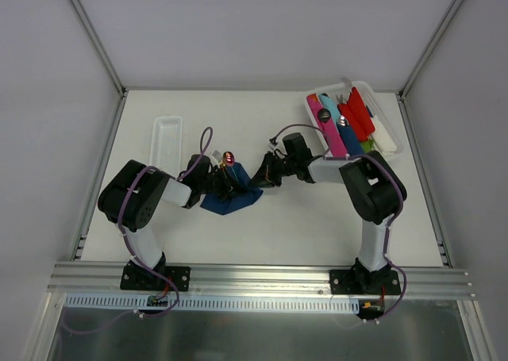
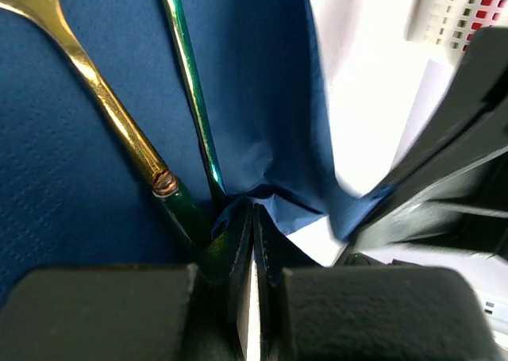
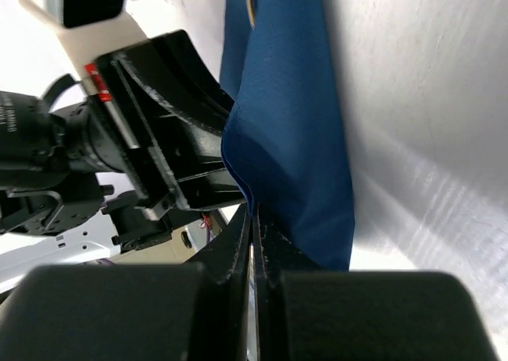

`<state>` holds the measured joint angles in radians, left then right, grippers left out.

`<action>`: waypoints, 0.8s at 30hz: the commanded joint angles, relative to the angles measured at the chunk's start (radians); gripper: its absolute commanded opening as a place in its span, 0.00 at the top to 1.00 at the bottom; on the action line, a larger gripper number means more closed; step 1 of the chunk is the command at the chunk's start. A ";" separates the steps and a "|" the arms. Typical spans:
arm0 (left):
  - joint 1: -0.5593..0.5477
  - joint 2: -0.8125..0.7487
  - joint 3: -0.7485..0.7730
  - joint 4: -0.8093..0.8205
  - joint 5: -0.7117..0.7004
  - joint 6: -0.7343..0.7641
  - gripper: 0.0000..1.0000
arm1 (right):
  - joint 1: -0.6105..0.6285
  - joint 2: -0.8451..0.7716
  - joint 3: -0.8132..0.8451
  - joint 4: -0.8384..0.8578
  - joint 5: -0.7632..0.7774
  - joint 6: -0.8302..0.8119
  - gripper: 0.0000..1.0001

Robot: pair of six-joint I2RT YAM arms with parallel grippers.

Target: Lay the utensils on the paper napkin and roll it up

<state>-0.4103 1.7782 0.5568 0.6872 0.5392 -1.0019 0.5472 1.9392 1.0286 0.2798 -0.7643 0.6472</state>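
The left wrist view shows thin gold and green utensils on the blue napkin. Left gripper and right gripper pinch it.

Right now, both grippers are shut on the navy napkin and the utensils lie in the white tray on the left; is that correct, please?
Not quite: the utensils lie on the paper napkin, not in the white tray, as the left wrist view shows. The left gripper and right gripper are indeed both shut on the napkin.
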 commanded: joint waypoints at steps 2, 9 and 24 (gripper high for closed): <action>0.016 -0.033 0.002 -0.011 -0.007 0.034 1.00 | 0.020 0.043 0.037 -0.030 0.006 0.028 1.00; 0.019 -0.074 0.008 -0.044 -0.010 0.048 1.00 | 0.022 0.090 0.042 -0.089 0.045 0.005 1.00; 0.021 -0.177 0.037 -0.120 -0.007 0.066 1.00 | 0.020 0.107 0.073 -0.240 0.137 -0.129 1.00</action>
<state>-0.4038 1.6558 0.5663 0.5781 0.5388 -0.9661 0.5682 2.0331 1.0817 0.1070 -0.7010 0.5728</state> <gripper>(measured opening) 0.005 0.010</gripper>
